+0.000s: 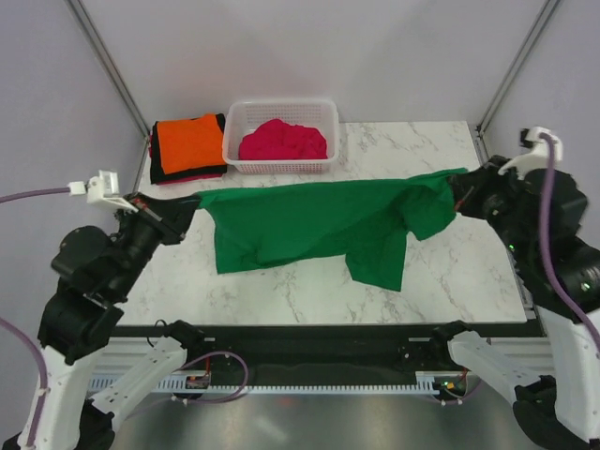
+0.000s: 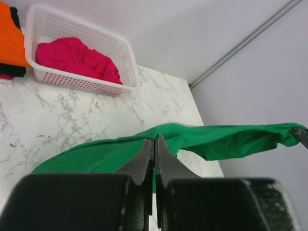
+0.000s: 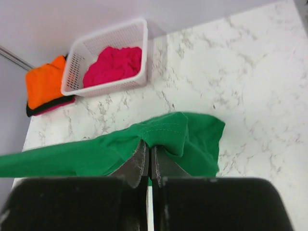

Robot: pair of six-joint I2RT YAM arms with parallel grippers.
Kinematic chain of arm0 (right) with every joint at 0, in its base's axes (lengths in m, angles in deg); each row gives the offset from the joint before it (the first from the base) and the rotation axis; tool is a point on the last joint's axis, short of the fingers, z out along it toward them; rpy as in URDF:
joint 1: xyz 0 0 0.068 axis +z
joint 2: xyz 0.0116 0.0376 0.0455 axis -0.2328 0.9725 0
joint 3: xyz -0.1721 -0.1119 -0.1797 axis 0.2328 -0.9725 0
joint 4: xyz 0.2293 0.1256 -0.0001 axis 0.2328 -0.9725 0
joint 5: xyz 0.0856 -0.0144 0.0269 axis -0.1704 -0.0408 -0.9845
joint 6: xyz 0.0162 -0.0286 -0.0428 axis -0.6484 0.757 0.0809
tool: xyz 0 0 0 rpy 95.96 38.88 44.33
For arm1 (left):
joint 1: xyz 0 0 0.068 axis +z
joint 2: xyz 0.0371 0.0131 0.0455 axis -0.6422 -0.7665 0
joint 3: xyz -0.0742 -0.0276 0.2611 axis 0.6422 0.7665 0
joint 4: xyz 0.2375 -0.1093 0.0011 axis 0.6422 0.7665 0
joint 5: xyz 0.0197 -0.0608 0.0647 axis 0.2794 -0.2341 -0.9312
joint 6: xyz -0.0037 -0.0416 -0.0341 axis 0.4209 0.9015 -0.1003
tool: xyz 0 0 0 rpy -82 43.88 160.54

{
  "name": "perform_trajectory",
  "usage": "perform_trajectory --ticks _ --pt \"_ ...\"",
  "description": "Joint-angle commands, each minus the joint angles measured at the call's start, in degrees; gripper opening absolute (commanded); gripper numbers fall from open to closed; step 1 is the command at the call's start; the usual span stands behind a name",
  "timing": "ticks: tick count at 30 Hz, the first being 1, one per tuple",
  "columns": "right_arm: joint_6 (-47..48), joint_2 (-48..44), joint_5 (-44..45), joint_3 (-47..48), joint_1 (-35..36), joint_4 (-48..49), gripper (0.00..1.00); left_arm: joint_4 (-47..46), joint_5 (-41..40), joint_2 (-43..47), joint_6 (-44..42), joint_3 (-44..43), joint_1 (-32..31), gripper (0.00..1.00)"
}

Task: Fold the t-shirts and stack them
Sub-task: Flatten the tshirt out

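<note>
A bright green t-shirt (image 1: 319, 225) hangs stretched between both grippers above the marble table (image 1: 450, 272), its lower part drooping onto the tabletop. My left gripper (image 1: 190, 208) is shut on its left end (image 2: 154, 139). My right gripper (image 1: 459, 192) is shut on its right end (image 3: 168, 132). A magenta-pink t-shirt (image 1: 282, 141) lies crumpled in the white lattice basket (image 1: 281, 164). A folded orange t-shirt (image 1: 190, 142) lies on top of dark black and red ones (image 1: 187, 174) at the back left.
The basket stands at the back middle, next to the folded stack. Slanted metal frame poles (image 1: 108, 61) rise at both back corners. The table's front edge runs just before the arm bases.
</note>
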Motion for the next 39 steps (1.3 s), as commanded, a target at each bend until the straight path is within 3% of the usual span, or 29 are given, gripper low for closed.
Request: perform_trajectory --ticks 1,7,14,18,21,24,28,33,34,36,37,38,39 --pt "6.23 -3.15 2.36 9.30 0.11 -8.31 0.00 7.46 1.42 1.42 -4.88 -8.46 0.26 0.02" --pt "10.45 -10.61 -2.48 18.37 0.29 -6.91 0.00 7.72 8.36 5.02 -8.58 -17.52 0.26 0.02" --pt "11.59 -20.03 -7.58 24.27 0.38 3.88 0.00 5.00 17.95 8.54 -11.30 -24.92 0.87 0.02" --pt "14.84 -19.17 -6.26 34.17 0.38 3.91 0.00 4.03 20.68 8.72 -11.48 -29.57 2.54 0.02" --pt "15.11 -17.41 -4.68 35.18 1.08 3.11 0.00 4.12 20.42 7.31 -10.87 -30.90 3.34 0.02" --pt "14.24 -13.55 0.05 32.73 1.08 1.27 0.00 4.91 18.93 4.43 -9.29 -30.47 3.60 0.02" --pt "10.12 -3.27 13.05 29.04 1.17 -7.85 0.00 10.17 7.20 0.21 -6.13 -26.34 3.60 0.02" --pt "8.26 10.51 23.44 9.74 1.26 -5.25 0.04 11.60 -4.43 -5.51 -4.10 -12.32 3.60 0.02" --pt "8.43 12.47 24.23 6.90 1.08 -1.58 0.07 10.37 -7.15 -7.87 -5.14 -9.49 3.69 0.02" --pt "8.61 19.29 23.55 0.76 0.29 2.39 0.28 5.13 -9.36 -10.95 -7.25 -1.43 3.86 0.02" --pt "8.35 21.69 22.58 -0.24 -1.45 5.11 0.57 2.48 -10.16 -12.80 -9.87 1.06 4.21 0.02" --pt "6.87 24.15 21.79 -0.59 -2.43 5.48 0.98 1.06 -9.73 -17.78 -10.77 3.09 4.83 0.03" --pt "6.24 28.53 19.78 -0.16 -3.39 5.66 0.98 -0.43 -9.29 -20.52 -11.30 4.94 6.92 0.14"
